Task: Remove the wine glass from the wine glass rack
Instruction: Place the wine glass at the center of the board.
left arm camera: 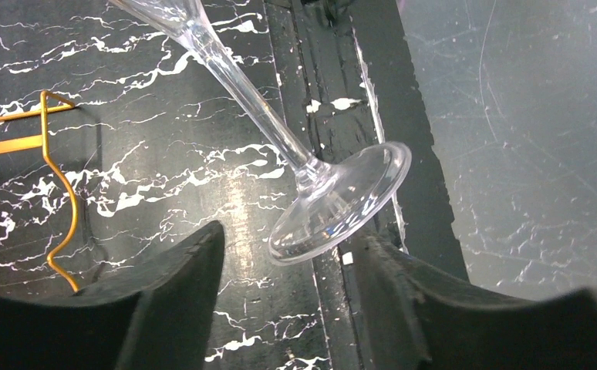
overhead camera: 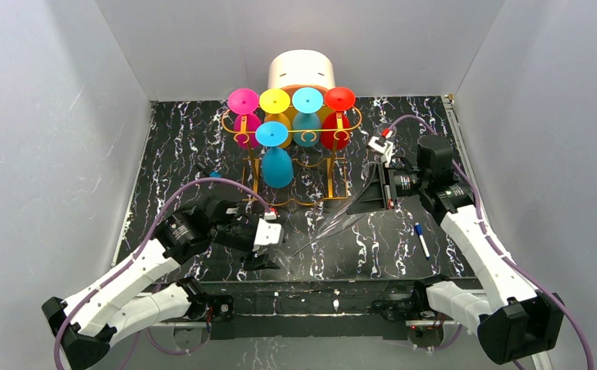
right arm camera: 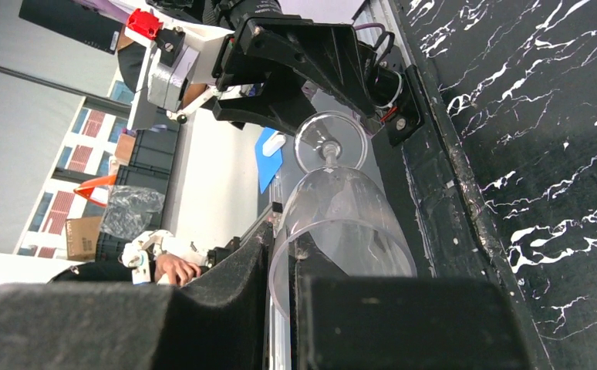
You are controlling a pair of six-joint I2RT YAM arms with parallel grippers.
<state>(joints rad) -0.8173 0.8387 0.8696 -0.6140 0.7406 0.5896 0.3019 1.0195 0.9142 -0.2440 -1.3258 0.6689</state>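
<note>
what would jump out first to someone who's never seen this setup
Bright wine glasses hang upside down on the gold wine glass rack at the back: pink, yellow, cyan, red and blue. In front of it, a clear wine glass is held sideways between the arms. The right gripper pinches its bowl rim, while the left gripper stands open at its foot.

The wine glass [left arm camera: 334, 212] is clear, smooth, glossy glass, and the wine glass rack [left arm camera: 2, 144] is orange-gold metal wire. The table [left arm camera: 164, 154] is glossy black with white veining like marble. The left gripper's fingers [left arm camera: 164, 293] look matt black and slightly rough, and the 5 coloured glasses [overhead camera: 278, 166] look like opaque plastic.
</note>
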